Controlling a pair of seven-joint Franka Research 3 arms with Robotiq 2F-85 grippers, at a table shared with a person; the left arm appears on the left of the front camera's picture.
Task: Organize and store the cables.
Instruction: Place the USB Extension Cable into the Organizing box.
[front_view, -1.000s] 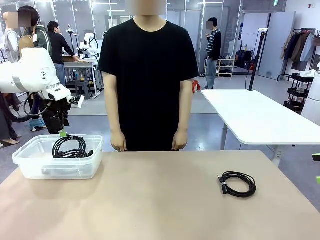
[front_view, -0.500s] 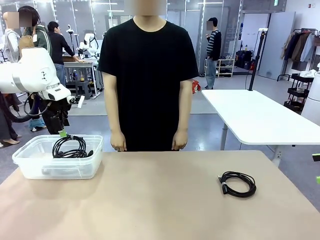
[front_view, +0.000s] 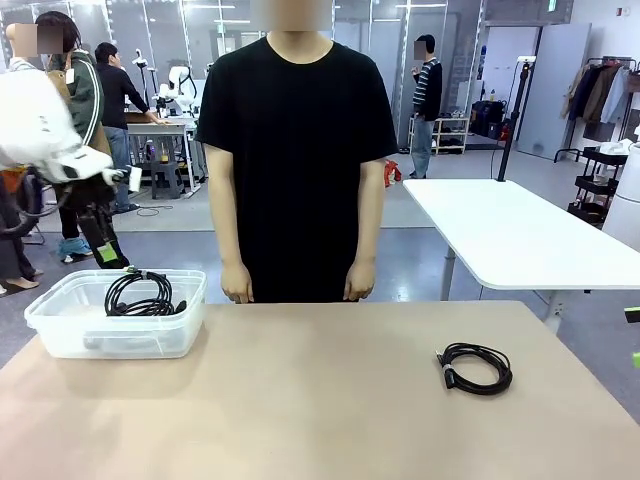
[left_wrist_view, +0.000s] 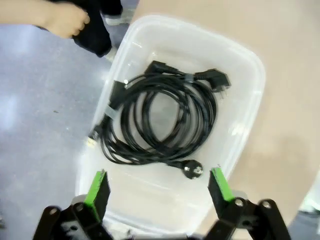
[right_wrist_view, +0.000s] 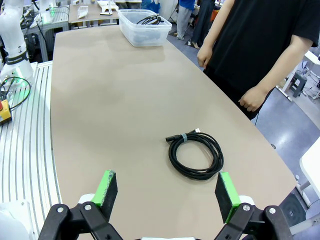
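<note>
Inside the clear bin (front_view: 60, 330) coiled cables (left_wrist_view: 160, 120) lie stored, seemingly two; both grippers (left_wrist_view: 157, 187) (right_wrist_view: 167, 192) gape empty; next, the right one takes the lone coil (right_wrist_view: 196, 154) right of the bin

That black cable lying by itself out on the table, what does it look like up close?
The loose cable is thin, black and wound as a flat round coil of several loops, held by a small pale band near its plug ends. It lies on the bare tan table toward the robot's right, touched by nothing. The right gripper hangs open to the right of it.
</note>
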